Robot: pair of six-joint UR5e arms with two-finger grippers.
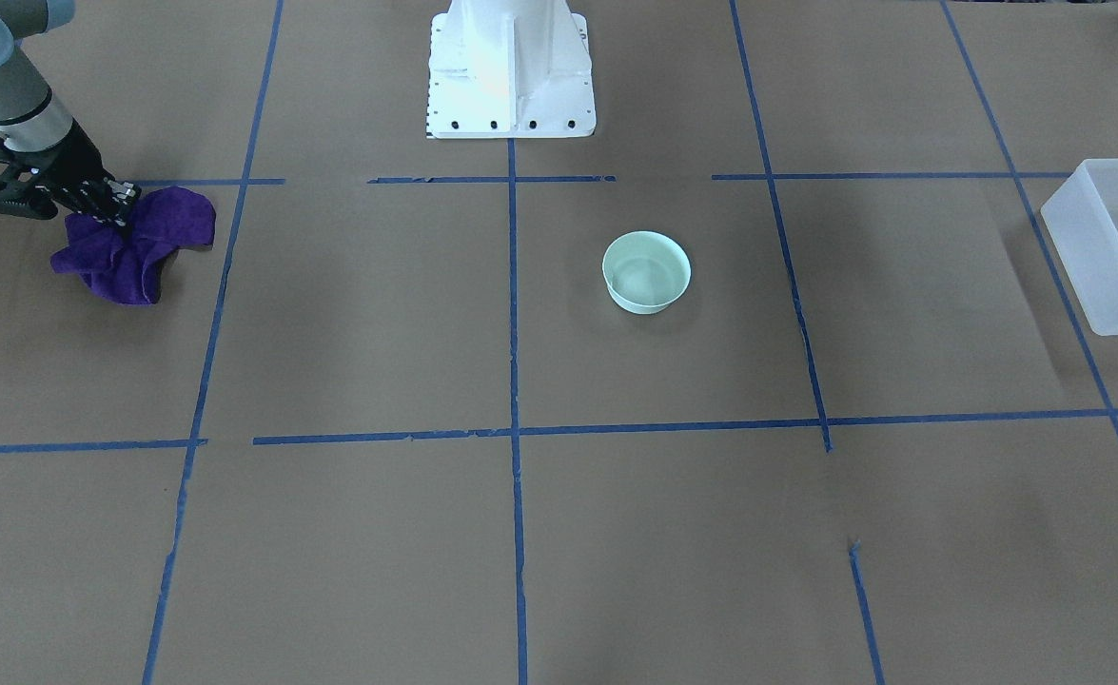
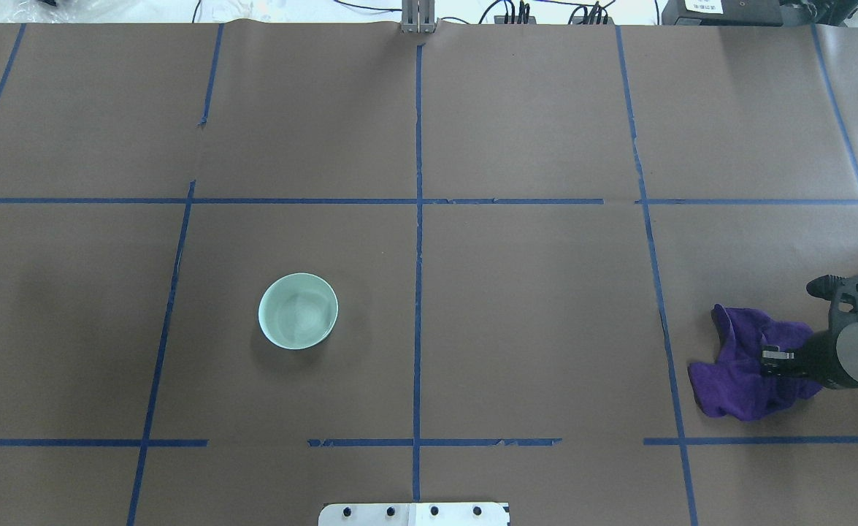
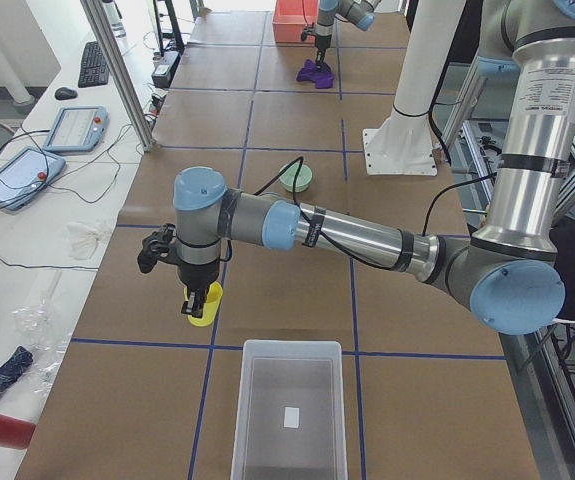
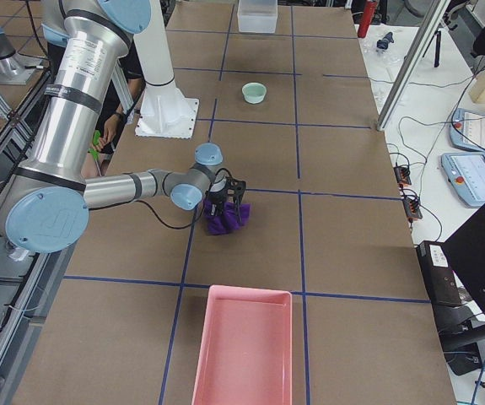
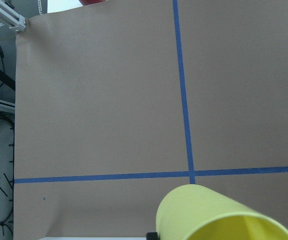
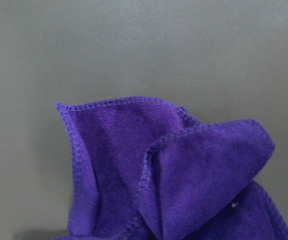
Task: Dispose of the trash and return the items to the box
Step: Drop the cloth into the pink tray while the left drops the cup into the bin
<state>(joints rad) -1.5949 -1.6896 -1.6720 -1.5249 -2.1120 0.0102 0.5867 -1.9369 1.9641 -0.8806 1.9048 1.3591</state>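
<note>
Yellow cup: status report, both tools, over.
Left tool at yellow cup, short of box, cup gripped and lifted. Right tool on purple cloth, grip unclear. Mint bowl upright mid-table. Nothing between cup and box.

A robotics lab: tape-gridded table (image 2: 545, 329), teach pendant (image 3: 72, 128), aluminium frame post (image 3: 122, 75).

Purple cloth (image 6: 184, 170) fuzzy; yellow cup (image 5: 204, 210) smooth plastic; brown paper (image 2: 531, 314) matt.
</note>
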